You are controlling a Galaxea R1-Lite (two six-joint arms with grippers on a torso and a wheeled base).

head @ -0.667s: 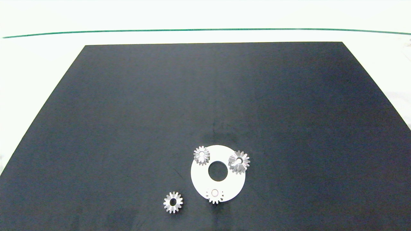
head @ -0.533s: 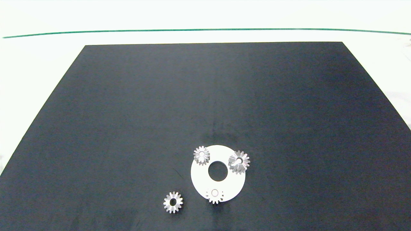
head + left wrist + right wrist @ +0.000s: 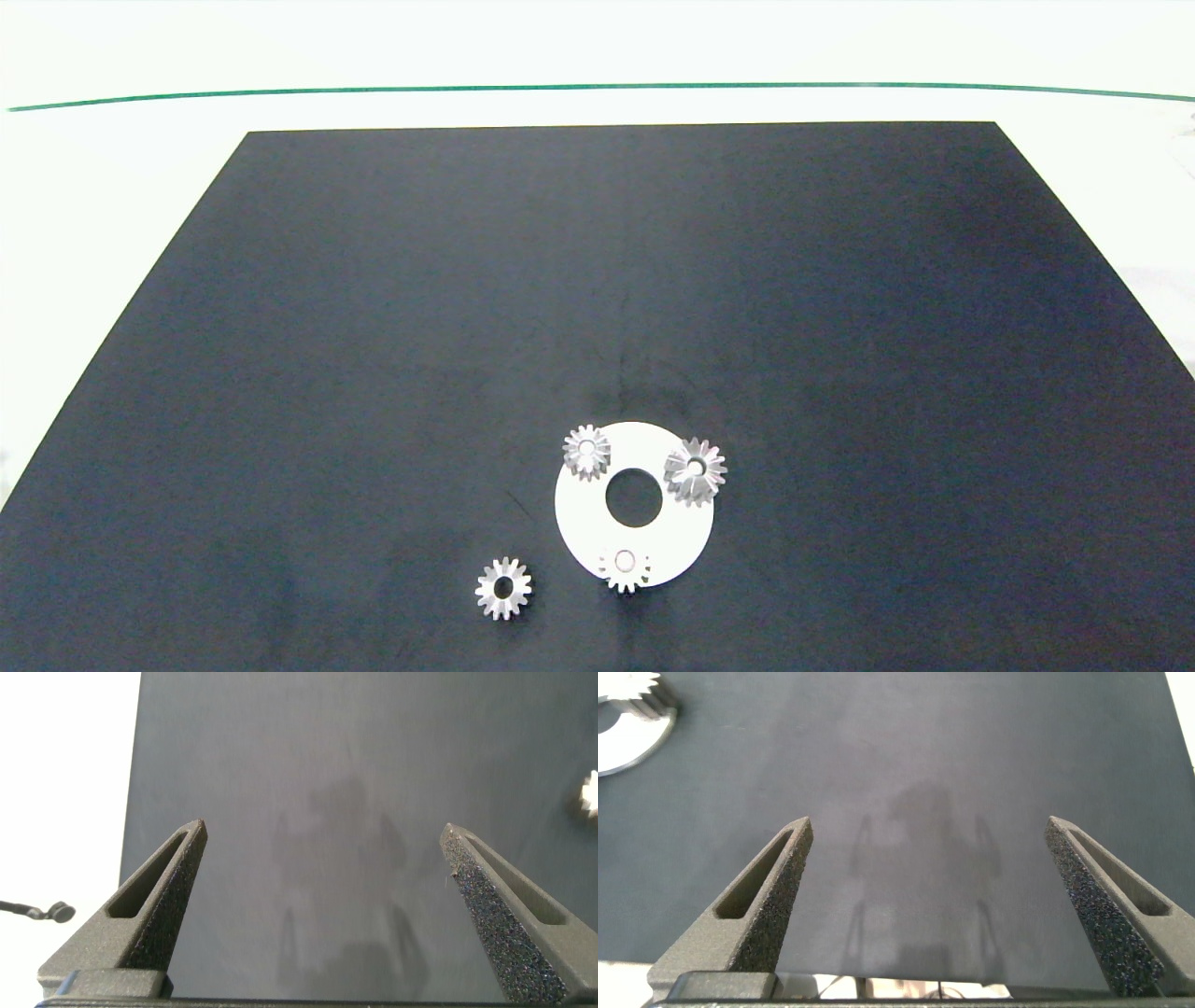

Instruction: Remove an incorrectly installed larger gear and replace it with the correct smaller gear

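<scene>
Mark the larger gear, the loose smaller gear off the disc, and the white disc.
larger gear (image 3: 695,471), head view, toothed face.
smaller gear (image 3: 503,588), head view, tooth ring beside centre hole.
white disc (image 3: 583,513), head view, bare surface.

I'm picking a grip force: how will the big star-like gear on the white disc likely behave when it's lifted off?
The larger gear looks like solid metal, so probably stiff and heavy for its size. Its shiny, sloped teeth may slip between pads. It sits at the white disc's edge and might tip if nudged sideways.
</scene>
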